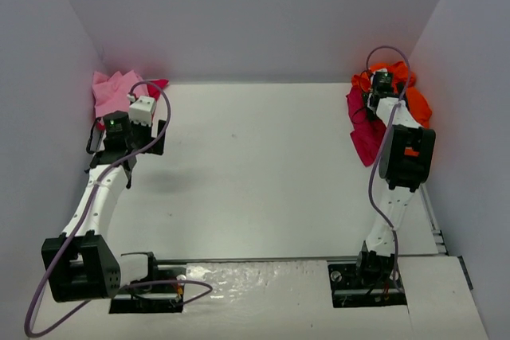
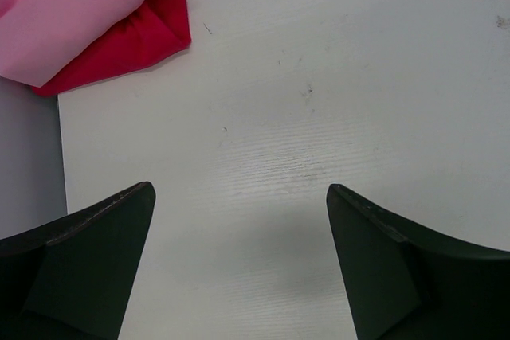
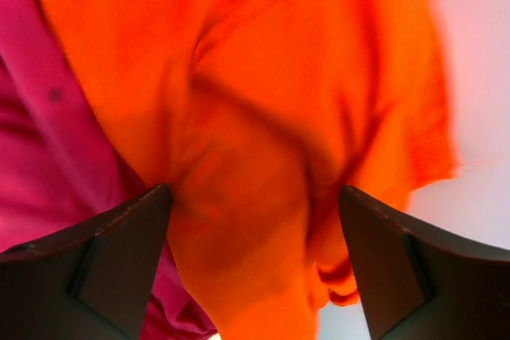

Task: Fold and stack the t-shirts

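Observation:
A light pink t-shirt [image 1: 111, 91] lies bunched in the far left corner, on top of a crimson one [image 1: 158, 84]. In the left wrist view the pink cloth [image 2: 72, 13] and the crimson cloth [image 2: 151, 33] fill the top left. My left gripper [image 1: 143, 139] [image 2: 239, 197] hangs open over bare table just short of them. At the far right a bright orange t-shirt [image 1: 414, 101] lies crumpled beside a crimson-magenta one [image 1: 365, 137]. My right gripper [image 1: 381, 85] [image 3: 255, 197] is down on this heap, open, with a bulge of orange cloth [image 3: 263, 77] between its fingers and magenta cloth [image 3: 40, 157] to the left.
White walls close the table [image 1: 255, 165] in on the left, far and right sides, and both shirt heaps lie against them. Purple cables loop over each arm. The arm bases [image 1: 366, 276] are bolted at the near edge.

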`<state>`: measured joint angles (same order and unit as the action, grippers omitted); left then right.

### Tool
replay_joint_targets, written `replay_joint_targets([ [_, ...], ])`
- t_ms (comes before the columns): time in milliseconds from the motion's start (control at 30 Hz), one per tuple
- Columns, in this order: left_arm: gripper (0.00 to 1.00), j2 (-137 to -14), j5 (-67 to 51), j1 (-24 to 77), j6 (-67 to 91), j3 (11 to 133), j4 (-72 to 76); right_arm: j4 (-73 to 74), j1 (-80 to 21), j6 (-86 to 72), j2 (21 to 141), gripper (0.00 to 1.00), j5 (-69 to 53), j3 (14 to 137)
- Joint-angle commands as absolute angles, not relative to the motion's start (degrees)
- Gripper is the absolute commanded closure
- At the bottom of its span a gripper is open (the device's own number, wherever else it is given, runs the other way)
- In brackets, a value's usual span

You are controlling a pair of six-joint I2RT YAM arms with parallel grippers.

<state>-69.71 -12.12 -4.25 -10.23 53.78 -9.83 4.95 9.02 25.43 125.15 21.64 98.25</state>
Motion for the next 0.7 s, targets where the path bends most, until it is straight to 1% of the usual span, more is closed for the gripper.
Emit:
replay_joint_targets([
  [0,0.13,-69.7,-11.9,-4.5,-10.7,55.5,-6.0,4.1,10.3,27.0,119.7,0.29,20.8,94.4],
  [133,0.13,-69.7,-12.3,-4.6,-10.0,54.7,-5.7,4.7,12.9,29.0,117.3,0.30,18.5,91.2],
  [233,0.13,-68.6,-12.2,-4.5,-10.3,53.0,-4.3,4.9,14.4,30.2,117.6,0.39,18.6,90.6],
  [300,0.13,-68.2,-11.9,-4.5,-11.0,51.6,-3.3,5.0,15.2,30.3,117.9,0.40,18.3,90.7],
  [400,0.13,-69.2,-11.3,-4.6,-11.6,51.7,-3.4,5.5,15.4,29.6,117.9,0.31,17.6,91.3],
  [467,0.13,-69.8,-11.4,-4.6,-11.5,51.6,-3.2,5.8,15.5,28.8,117.3,0.29,17.3,92.0],
  [600,0.13,-70.9,-11.8,-4.5,-11.3,51.2,-2.6,5.9,15.6,28.0,111.6,0.14,11.0,91.2],
  [667,0.13,-70.9,-11.9,-4.6,-11.3,50.9,-2.1,5.9,15.6,27.2,109.1,0.12,8.6,91.0],
])
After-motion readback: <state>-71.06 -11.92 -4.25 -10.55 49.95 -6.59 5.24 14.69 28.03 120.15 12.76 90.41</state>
